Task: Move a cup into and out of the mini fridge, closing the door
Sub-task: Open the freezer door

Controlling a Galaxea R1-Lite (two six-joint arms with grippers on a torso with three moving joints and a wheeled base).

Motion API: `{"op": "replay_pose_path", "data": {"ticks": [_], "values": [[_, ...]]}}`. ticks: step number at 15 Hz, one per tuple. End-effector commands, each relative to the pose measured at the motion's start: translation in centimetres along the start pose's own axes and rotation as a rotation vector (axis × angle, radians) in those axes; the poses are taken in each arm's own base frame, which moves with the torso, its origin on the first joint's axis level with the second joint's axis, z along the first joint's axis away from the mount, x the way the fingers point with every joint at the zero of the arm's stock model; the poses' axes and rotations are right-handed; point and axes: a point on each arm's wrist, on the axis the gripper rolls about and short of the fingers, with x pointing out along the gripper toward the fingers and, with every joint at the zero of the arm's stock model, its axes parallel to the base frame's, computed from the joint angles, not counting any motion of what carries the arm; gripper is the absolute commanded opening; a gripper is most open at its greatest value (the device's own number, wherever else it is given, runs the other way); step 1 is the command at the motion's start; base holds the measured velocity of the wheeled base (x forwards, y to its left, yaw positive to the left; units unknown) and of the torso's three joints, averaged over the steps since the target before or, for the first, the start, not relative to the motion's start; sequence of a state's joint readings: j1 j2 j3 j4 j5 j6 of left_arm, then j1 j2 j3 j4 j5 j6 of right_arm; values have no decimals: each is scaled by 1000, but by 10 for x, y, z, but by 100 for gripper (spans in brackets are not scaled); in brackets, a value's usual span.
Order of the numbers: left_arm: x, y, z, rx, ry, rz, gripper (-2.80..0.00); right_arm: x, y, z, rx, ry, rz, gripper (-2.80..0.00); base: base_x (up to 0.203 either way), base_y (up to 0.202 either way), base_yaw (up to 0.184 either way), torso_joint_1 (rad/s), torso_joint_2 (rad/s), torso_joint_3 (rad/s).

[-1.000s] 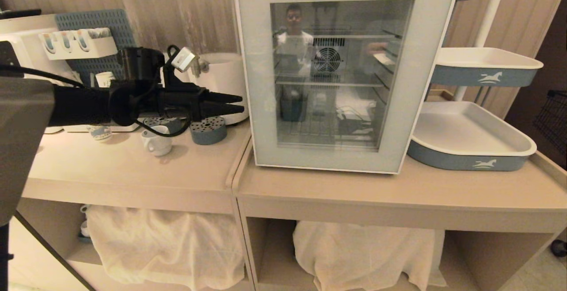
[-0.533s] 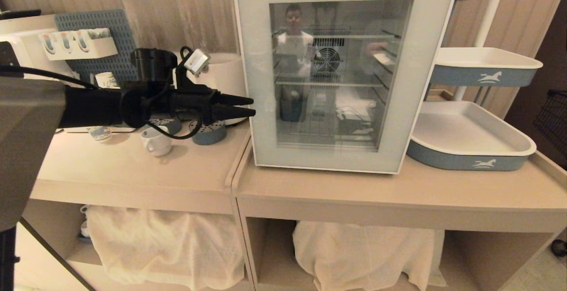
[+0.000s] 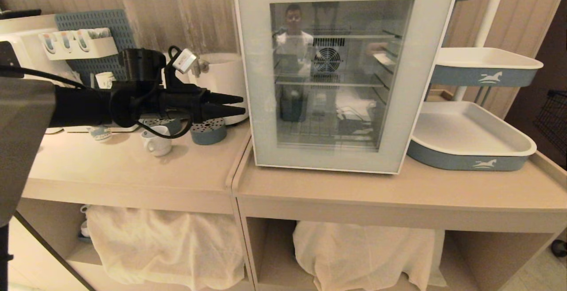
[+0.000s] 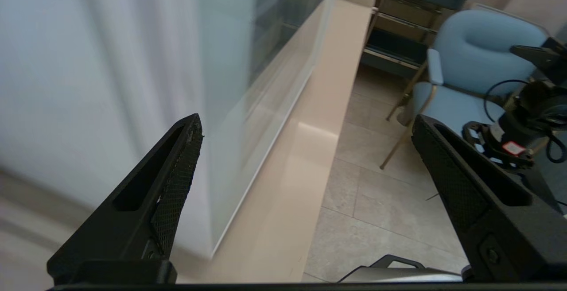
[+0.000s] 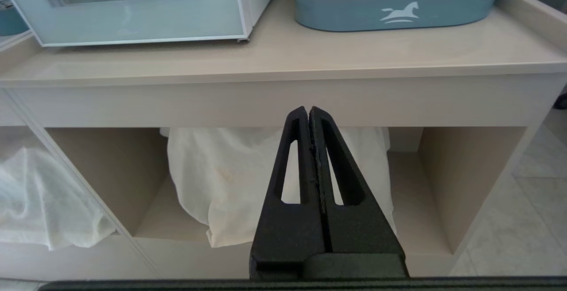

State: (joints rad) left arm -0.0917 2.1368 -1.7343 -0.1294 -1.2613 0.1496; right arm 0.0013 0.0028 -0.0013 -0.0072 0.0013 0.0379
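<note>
Cup, small glazed ceramic, slippery, fragile: pinch across its rim; left claw gapes empty at door's nine o'clock

Beige counter w/ open shelf bays below, white cloths stuffed inside; ribbed beige wall panelling behind; pale floor tiles beside the counter; light-blue chair on thin legs nearby; warm dim indoor light.
</note>
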Motion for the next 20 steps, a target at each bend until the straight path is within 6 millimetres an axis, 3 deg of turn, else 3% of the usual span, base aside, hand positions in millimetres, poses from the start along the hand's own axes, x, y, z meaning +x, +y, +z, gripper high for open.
{"op": "replay_pose_path", "data": {"ticks": [1,10,20], "values": [[-5,0,1,2,-3,4,0,0,0,0,0,0,1,-280,0,0,0,0,0,0],[13,10,-7,21,0,44,0,0,0,0,0,0,1,-280,0,0,0,0,0,0],[22,6,-7,-7,-1,9,0,0,0,0,0,0,1,-280,0,0,0,0,0,0]]}}
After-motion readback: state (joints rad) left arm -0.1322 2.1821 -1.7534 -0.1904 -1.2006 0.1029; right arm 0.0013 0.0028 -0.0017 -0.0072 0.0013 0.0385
